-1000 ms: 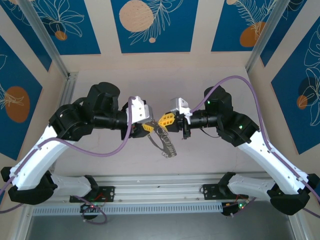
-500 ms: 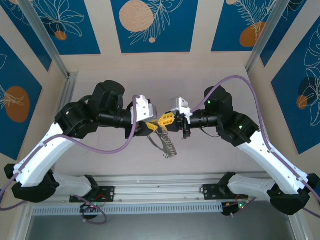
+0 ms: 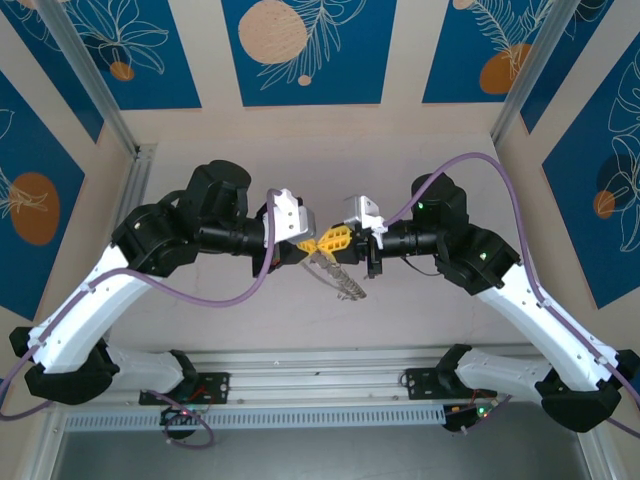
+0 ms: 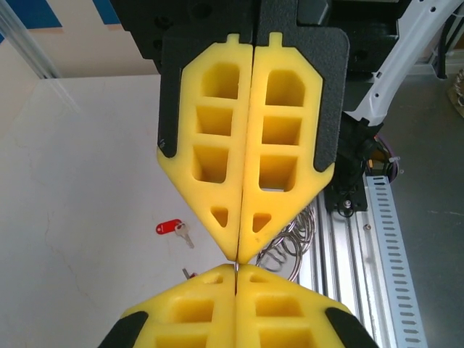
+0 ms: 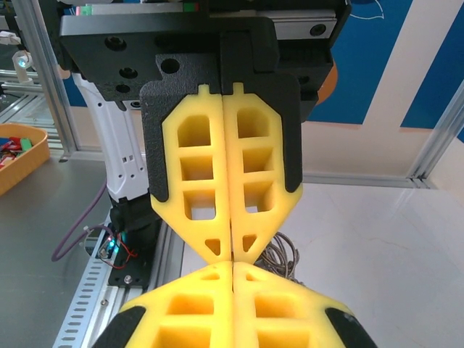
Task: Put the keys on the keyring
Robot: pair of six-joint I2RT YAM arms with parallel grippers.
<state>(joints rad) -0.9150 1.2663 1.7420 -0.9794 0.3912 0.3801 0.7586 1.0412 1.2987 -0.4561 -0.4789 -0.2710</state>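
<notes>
My left gripper (image 3: 314, 245) and right gripper (image 3: 326, 241) meet tip to tip above the middle of the table, both shut. The keyring (image 3: 338, 275), a coiled silver loop, slants down from where they meet. In the left wrist view my left gripper (image 4: 235, 267) pinches a thin wire of the keyring (image 4: 291, 239), and the same wire runs up into the right gripper's shut fingers (image 4: 217, 159). In the right wrist view the right gripper (image 5: 232, 262) is also closed, with the keyring (image 5: 281, 254) behind it. A red-headed key (image 4: 168, 227) lies on the table, and a second key (image 4: 187, 274) peeks out beside my pad.
A slotted aluminium rail (image 3: 320, 385) runs along the near table edge under the arm bases. Metal frame posts (image 3: 95, 85) stand at the back corners. An orange bin (image 5: 16, 156) sits off the table to the left of the right wrist view.
The left gripper has moved right until its tips meet the right gripper's. The keyring, which hung down from it, now slants to the right.
</notes>
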